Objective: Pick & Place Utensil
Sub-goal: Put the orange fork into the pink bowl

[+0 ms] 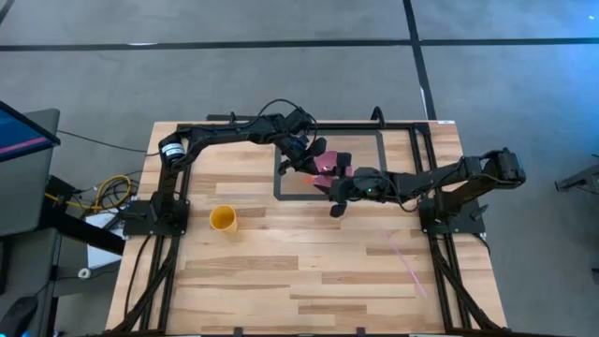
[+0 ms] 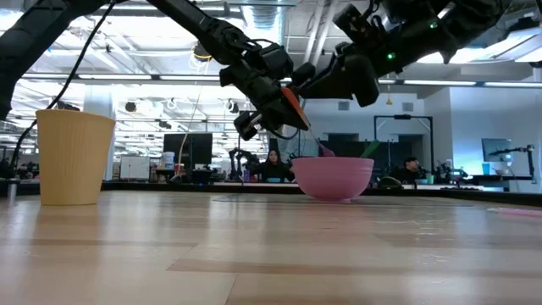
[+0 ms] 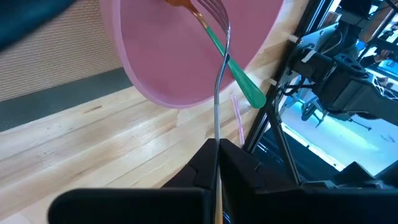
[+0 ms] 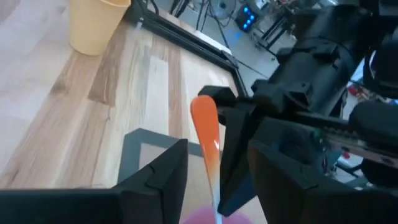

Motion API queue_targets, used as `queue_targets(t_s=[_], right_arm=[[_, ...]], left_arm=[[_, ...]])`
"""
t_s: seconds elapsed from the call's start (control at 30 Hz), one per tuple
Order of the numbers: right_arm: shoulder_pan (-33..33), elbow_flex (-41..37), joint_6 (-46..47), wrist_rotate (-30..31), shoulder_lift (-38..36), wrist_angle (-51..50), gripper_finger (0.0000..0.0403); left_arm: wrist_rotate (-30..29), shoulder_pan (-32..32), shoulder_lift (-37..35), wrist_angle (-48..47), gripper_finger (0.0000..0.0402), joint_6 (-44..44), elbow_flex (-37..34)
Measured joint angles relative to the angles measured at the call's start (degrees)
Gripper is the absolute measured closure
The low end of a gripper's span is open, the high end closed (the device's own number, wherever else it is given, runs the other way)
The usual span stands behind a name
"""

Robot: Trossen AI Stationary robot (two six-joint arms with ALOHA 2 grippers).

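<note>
The fork point(image 3: 216, 93) hangs above the pink bowl point(image 3: 180, 56), its tines at the top centre of the left wrist frame and its metal shank running down into the left gripper point(image 3: 217, 155), whose jaws are closed on it. Its orange handle point(image 4: 207, 134) shows at the centre of the right wrist frame, and also in the low view point(image 2: 292, 106), tilted, above and left of the bowl point(image 2: 332, 178). A green-handled utensil point(image 3: 239, 81) lies across the bowl's rim and sticks out past it; in the low view its green end point(image 2: 369, 151) rises at the bowl's right edge.

The bowl sits on the desk point(image 1: 309, 271) just above centre of the high frame point(image 1: 326, 167), inside a dark rectangular outline point(image 1: 332, 161).

The left gripper point(image 1: 304, 154) reaches in from the upper left of the high frame to the bowl's left side. The right gripper point(image 1: 342, 192) comes from the right and sits at the bowl's lower right edge; its jaws are open, with a clear gap between them in the right wrist frame point(image 4: 217, 168).

A yellow cup point(image 1: 223, 219) stands upright left of centre in the high frame, well apart from the bowl.
</note>
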Motion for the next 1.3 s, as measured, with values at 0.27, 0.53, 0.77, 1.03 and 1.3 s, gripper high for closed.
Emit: queue_targets(t_s=[0.27,0.53,0.77,1.03,1.3], right_arm=[[-0.5,0.02,-0.05,-5.9,0.18,1.17,0.023],[-0.53,0.02,-0.06,-5.98,0.19,1.38,0.0235],[-1.02,-0.01,-0.77,-5.99,1.89,2.24,0.0233],[-0.43,0.02,-4.56,1.74,7.92,10.69,0.0239],[0.84,0.09,-7.81,6.29,8.97,11.67,0.0312]], left_arm=[[0.0,-0.5,0.0,0.24,0.0387,0.0,-0.02],[-0.04,-0.98,0.0,0.9,0.0387,-1.33,-0.02],[-0.02,-1.73,0.0,2.99,0.0387,-1.98,-0.04],[-0.32,-1.86,0.0,3.94,0.0387,-2.54,-0.04],[-0.03,-1.86,0.0,4.03,0.0387,-2.23,-0.07]])
